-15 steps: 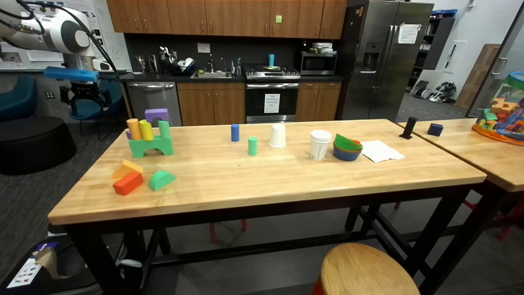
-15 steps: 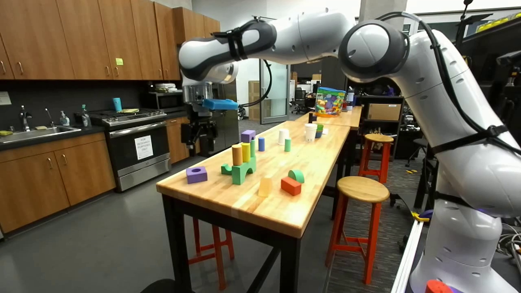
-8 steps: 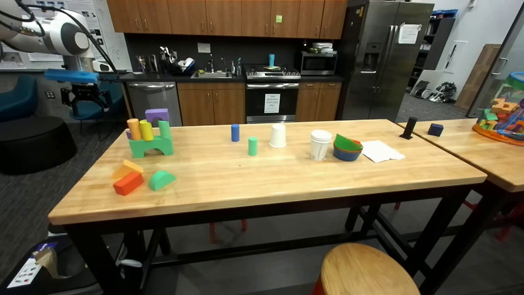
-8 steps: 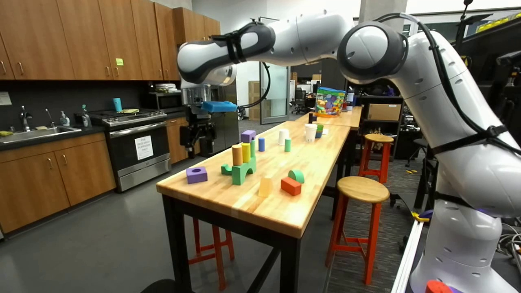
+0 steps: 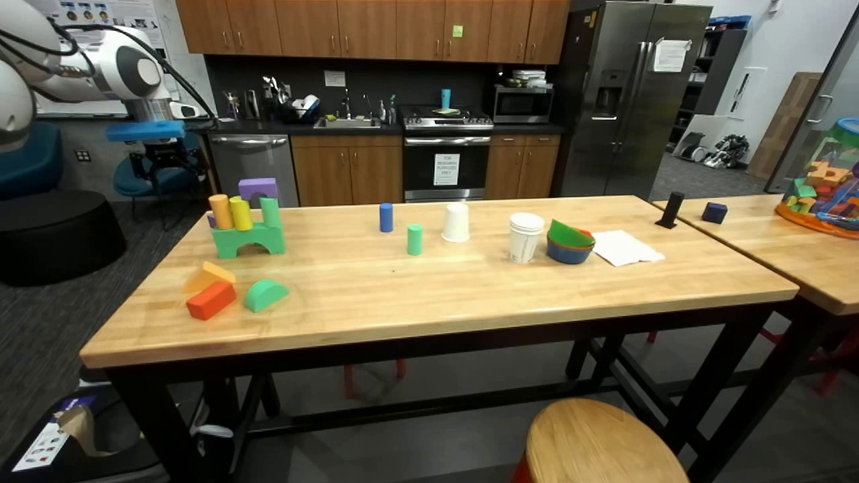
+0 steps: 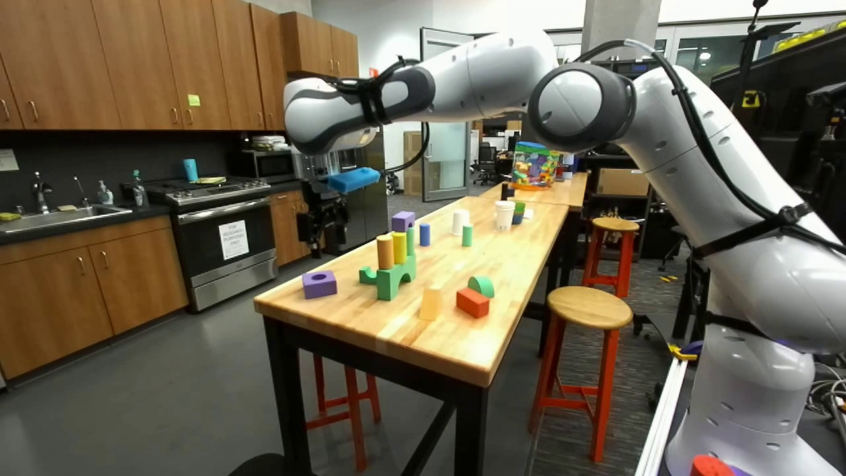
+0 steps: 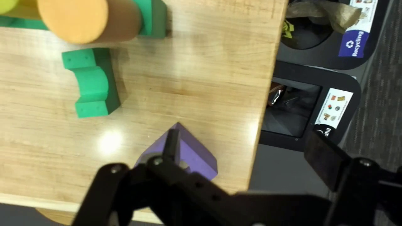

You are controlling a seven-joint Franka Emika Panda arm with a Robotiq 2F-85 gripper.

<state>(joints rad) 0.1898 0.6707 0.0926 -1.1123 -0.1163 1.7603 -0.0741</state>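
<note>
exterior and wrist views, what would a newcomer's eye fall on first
Most likely the big white robot arm, arched across the top of an exterior view. Next, near one end of the table, a green arch bearing an orange cylinder, a yellow cylinder and a green cylinder, a purple arch on top. Then the open, empty pincer, low in the wrist view and partly hiding a purple block.

In an exterior view: bridge block (image 5: 249, 239) at left end of table (image 5: 429, 292), 3 cylinders (image 5: 240, 213) on it; before it, wedge (image 5: 208, 275) behind brick (image 5: 211, 300), half-round (image 5: 266, 295) right of both. Rightward: 2 more cylinders (image 5: 414, 240), upturned cup (image 5: 456, 223), stacked cups (image 5: 524, 240), bowls (image 5: 568, 253), paper sheet (image 5: 625, 249). In an exterior view: holed block (image 6: 320, 287) left of bridge block, near table edge; notched block (image 6: 367, 276) between them. Wrist view: bins (image 7: 345, 83) right of table.
</note>
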